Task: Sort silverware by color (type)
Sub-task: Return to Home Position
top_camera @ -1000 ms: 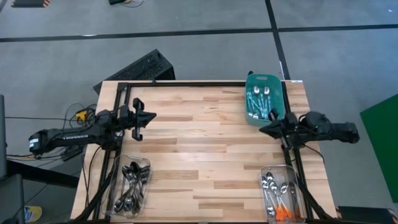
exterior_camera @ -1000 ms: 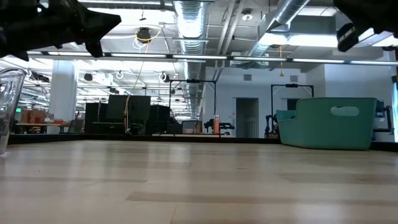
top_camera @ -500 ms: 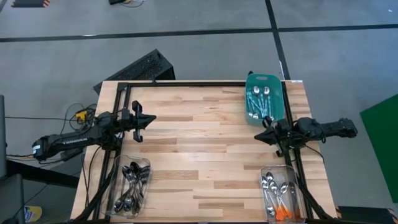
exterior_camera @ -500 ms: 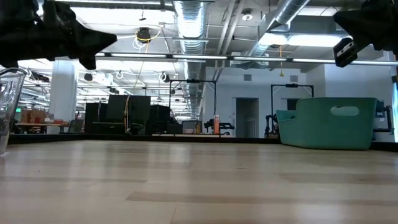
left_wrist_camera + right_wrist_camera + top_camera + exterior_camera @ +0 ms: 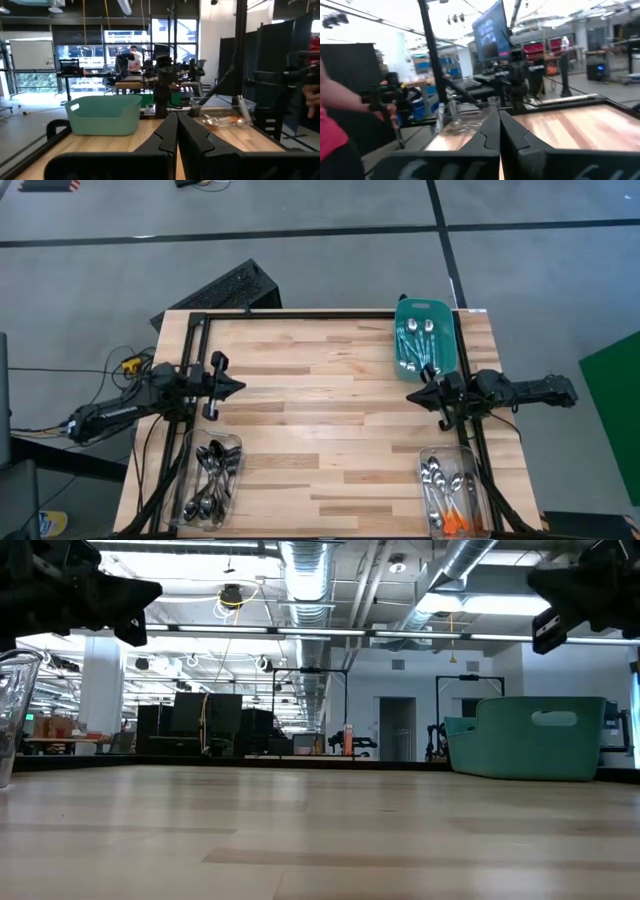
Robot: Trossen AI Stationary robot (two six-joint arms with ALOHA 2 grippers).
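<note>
Light-blue-handled spoons (image 5: 414,346) lie in the teal tub (image 5: 400,330) at the table's far right. Dark metal spoons (image 5: 212,472) fill a clear bin (image 5: 188,470) at the near left. Orange-handled spoons (image 5: 452,510) lie in a clear bin (image 5: 478,480) at the near right. My left gripper (image 5: 238,388) hangs shut above the table's left side, fingertips together in its wrist view (image 5: 176,125). My right gripper (image 5: 410,398) is shut too (image 5: 498,120), in the air just near of the tub, holding nothing.
A black frame (image 5: 300,314) runs along the table's far, left and right edges. Bare wood (image 5: 320,410) lies between the two grippers. In the wrist views a person's hand (image 5: 312,97) and arm (image 5: 340,100) show beside the table.
My left gripper has drawn back toward the table's left edge and a little toward the near edge. My right gripper has moved away from the teal tub, toward the near edge and slightly toward the table's middle. The spoons and bins have not moved.
</note>
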